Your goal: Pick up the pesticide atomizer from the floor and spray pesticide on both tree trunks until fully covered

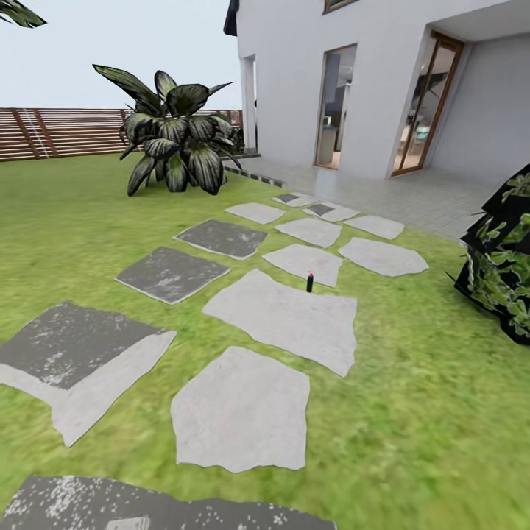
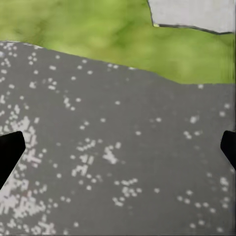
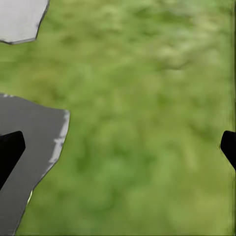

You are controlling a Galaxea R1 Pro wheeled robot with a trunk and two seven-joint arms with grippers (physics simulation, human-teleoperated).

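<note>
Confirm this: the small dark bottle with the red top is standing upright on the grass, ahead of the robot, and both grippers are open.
Not on the grass. In the head view the bottle stands upright on a pale paving slab. The rest holds: left gripper and right gripper are open.

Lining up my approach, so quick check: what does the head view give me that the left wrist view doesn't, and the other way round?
Head view alone: a small dark bottle with a red top, probably the atomizer, upright on a pale paving slab; a broad-leaved plant, the slatted fence, the house and dark foliage at the right edge.

Left wrist view alone: the left gripper, its dark fingertips wide apart, over a speckled dark grey slab seen close up.

Both: green lawn and grey stepping stones.
</note>
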